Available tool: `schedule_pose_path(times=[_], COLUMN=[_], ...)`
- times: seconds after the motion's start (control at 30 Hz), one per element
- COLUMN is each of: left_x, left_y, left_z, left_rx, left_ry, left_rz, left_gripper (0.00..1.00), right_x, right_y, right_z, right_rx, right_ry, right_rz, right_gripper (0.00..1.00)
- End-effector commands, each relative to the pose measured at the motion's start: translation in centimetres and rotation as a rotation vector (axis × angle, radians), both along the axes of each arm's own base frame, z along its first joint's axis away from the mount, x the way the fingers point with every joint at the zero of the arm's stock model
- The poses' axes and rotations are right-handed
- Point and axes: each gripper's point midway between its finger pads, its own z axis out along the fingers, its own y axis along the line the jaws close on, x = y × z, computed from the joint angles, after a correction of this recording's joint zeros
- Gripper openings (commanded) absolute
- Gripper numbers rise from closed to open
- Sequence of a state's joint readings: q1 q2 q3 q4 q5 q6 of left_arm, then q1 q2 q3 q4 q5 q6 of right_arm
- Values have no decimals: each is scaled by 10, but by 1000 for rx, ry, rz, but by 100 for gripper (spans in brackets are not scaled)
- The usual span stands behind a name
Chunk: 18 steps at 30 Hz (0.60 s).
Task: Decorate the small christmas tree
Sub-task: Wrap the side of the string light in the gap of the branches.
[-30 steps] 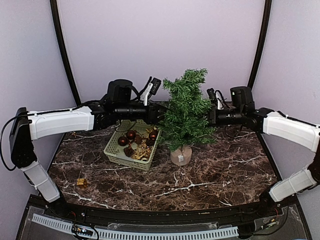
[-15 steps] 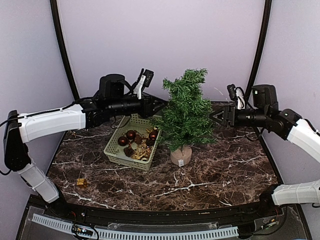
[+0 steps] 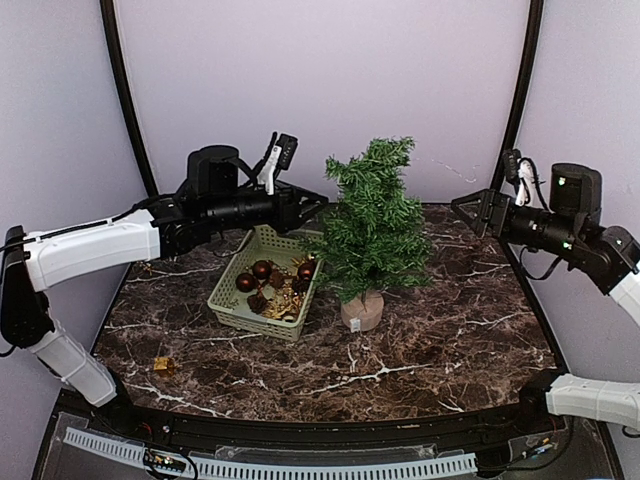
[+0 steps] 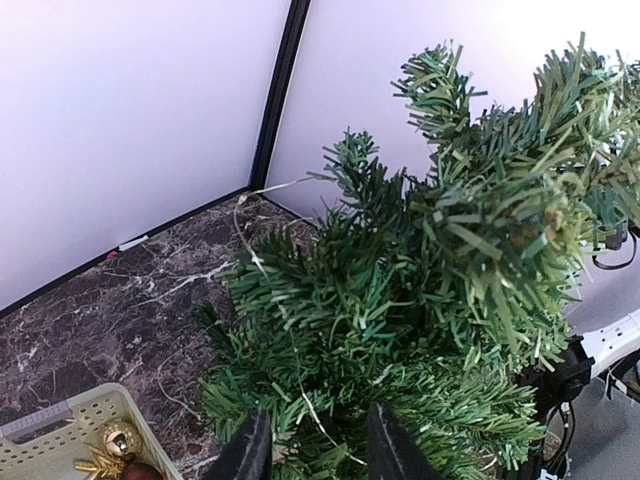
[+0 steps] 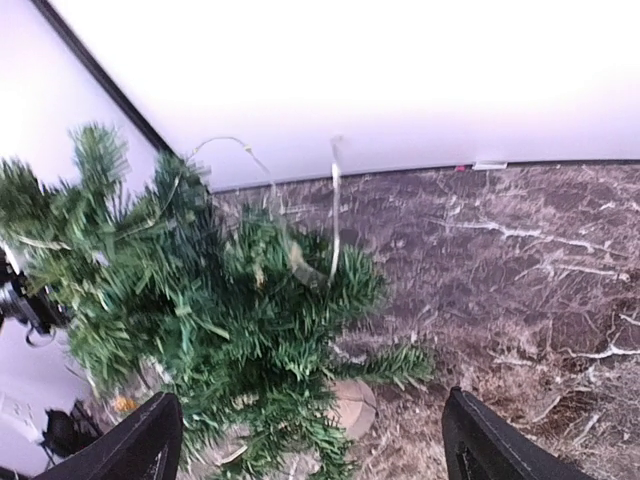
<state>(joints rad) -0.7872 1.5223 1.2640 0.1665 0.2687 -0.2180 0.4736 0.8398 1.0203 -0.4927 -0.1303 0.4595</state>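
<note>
One tree mid-worktop, basket at its 9 o'clock. Left hand at tree's 10, half-parted, not clenched, thin wire passing between. Right hand at 3, fully released, well apart. Tuck wire into branches slowly; don't tip tree.

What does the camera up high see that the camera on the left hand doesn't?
Only the top view shows the wooden base under the tree, and a small gold thing lying near the table's left edge. Only the left wrist view clearly shows the thin wire draped over the branches. Both show the small christmas tree, the pale green basket, the marble table and the left gripper, whose fingers reach into the needles.
</note>
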Motion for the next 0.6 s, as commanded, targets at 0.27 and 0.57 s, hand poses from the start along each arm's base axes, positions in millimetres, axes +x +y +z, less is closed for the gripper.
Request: schedule_pose_path(times=[0.27,0.57], left_x=[-12,-17], left_y=[27,30], left_z=[38,49], left_rx=[-91,-112], left_ry=[-13,-23], left_rz=[57,53], left_gripper=[36,36], right_x=[19,27], right_y=[-17,-1], right_z=[37,29], right_rx=[309,398], right_ry=[-114,-99], right_rz=[-148,-85], right_gripper=[83,63])
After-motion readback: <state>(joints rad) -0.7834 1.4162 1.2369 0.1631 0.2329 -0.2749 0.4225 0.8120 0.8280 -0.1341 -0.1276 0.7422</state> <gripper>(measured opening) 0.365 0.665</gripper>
